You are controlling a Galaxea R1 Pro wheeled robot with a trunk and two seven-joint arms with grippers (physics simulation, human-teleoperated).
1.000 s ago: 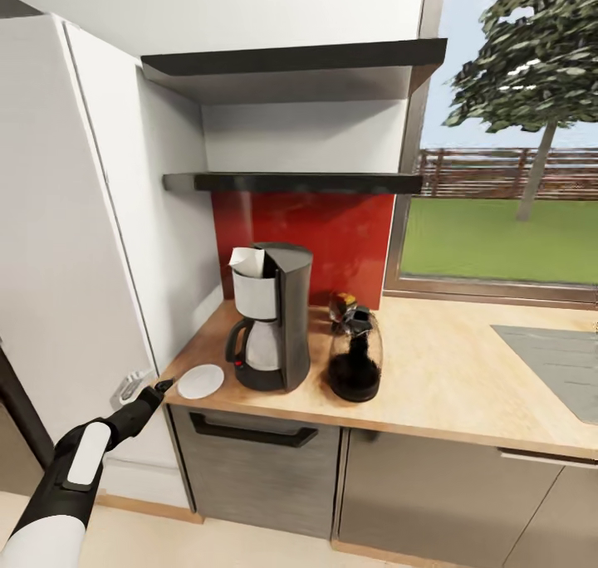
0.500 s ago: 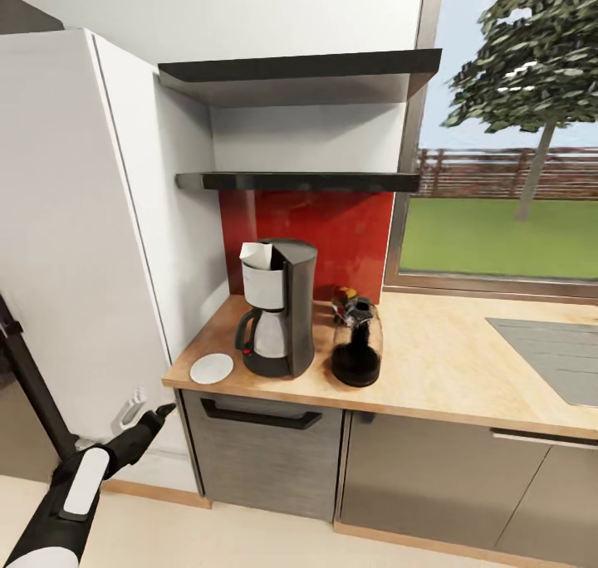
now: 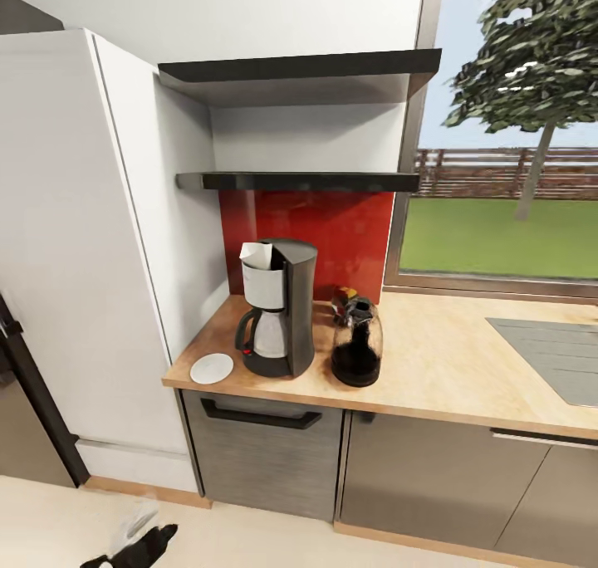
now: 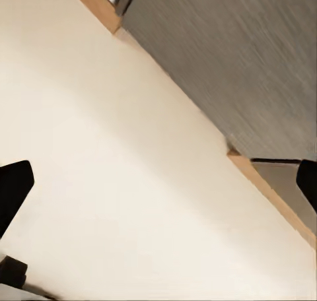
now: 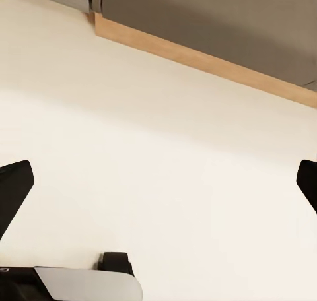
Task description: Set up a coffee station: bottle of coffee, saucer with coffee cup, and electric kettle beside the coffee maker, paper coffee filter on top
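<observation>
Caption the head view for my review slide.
Coffee maker with paper filter, saucer and kettle on countertop; left gripper low.

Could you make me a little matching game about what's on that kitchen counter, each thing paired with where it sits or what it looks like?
Things:
1. coffee maker
2. saucer
3. kettle
4. paper filter

Descriptions:
A. flat, white, near the counter's left corner
B. white paper sticking out of the machine's top
C. tall grey machine with a carafe
D. squat dark glass, right of the machine

Pairs: 1-C, 2-A, 3-D, 4-B
</observation>
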